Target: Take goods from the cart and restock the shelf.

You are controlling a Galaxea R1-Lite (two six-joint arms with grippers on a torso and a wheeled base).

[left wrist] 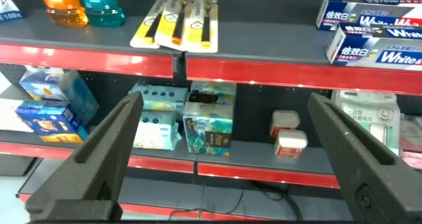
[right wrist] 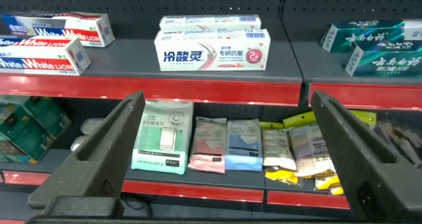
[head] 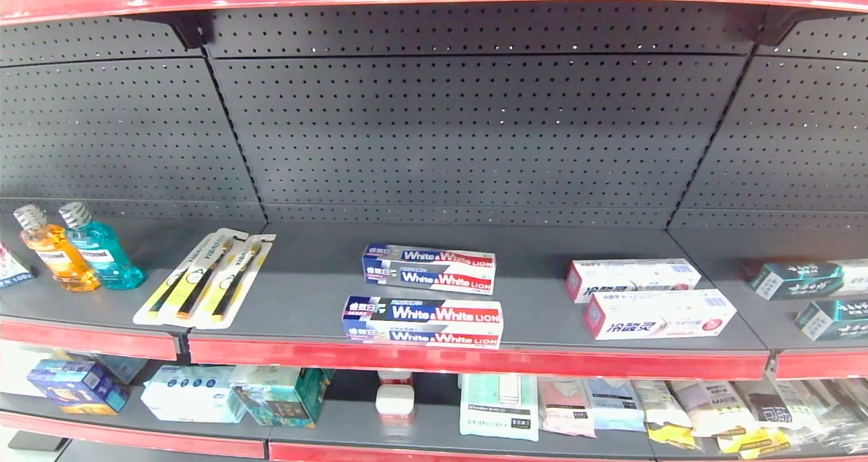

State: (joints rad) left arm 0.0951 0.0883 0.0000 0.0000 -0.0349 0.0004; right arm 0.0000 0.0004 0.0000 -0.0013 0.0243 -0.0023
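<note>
Gaping apart: left claw point(left wrist: 224, 97), right claw point(right wrist: 227, 96); green boxes point(head: 788, 279) cut off at head view's edge.

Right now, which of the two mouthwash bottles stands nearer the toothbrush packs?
The teal bottle. It stands to the right of the orange bottle, on the side toward the toothbrush packs, with bare shelf between it and them.

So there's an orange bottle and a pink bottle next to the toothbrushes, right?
Almost, but none is pink. Next to the toothbrushes stand an orange bottle and a teal bottle, as the head view shows.
</note>
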